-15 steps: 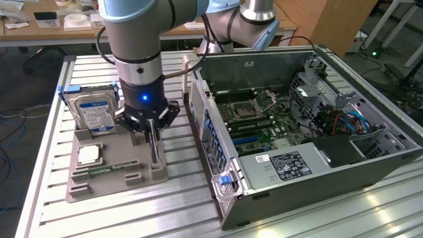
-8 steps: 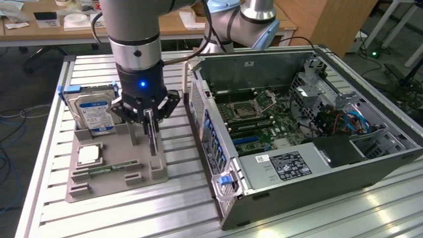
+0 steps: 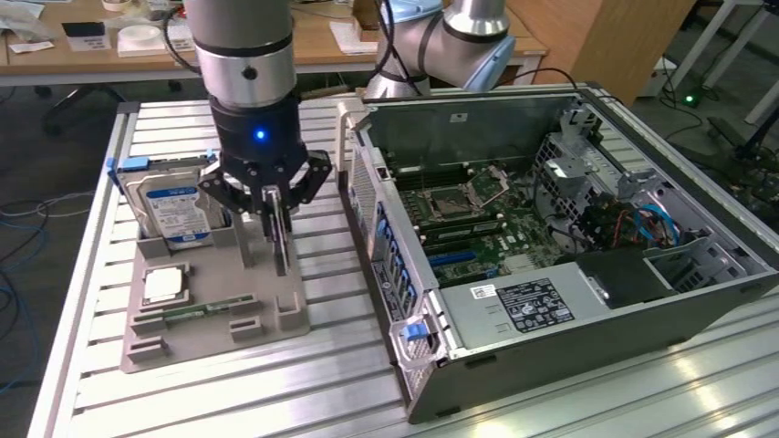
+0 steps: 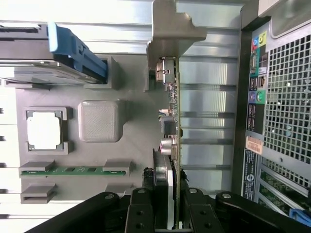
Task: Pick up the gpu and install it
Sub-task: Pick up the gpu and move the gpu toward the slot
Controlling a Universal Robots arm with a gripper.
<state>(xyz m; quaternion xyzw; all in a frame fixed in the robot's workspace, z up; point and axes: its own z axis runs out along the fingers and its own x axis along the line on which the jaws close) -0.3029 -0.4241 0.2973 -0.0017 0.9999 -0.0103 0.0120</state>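
The gpu (image 3: pixel 281 245) stands on edge over the grey holder tray (image 3: pixel 213 342), a thin dark card hanging below my gripper (image 3: pixel 274 219). In the wrist view the gpu (image 4: pixel 176 121) runs edge-on, its green board and small components showing and its pale metal bracket (image 4: pixel 172 29) at the far end. My gripper (image 4: pixel 171 194) is shut on the card, one black finger on each face. Whether the card's lower edge still rests in the tray I cannot tell. The open computer case (image 3: pixel 512 365) lies to the exterior view's right, its motherboard (image 3: pixel 469 228) exposed.
On the tray (image 4: pixel 97 87) stand a silver hard drive (image 3: pixel 171 205) with a blue-white label, a processor chip (image 3: pixel 164 285) and a green memory stick (image 3: pixel 195 310). The case's rear panel (image 4: pixel 286 97) lies close beside the gpu. A second robot arm's base (image 3: pixel 439 46) rises behind the case.
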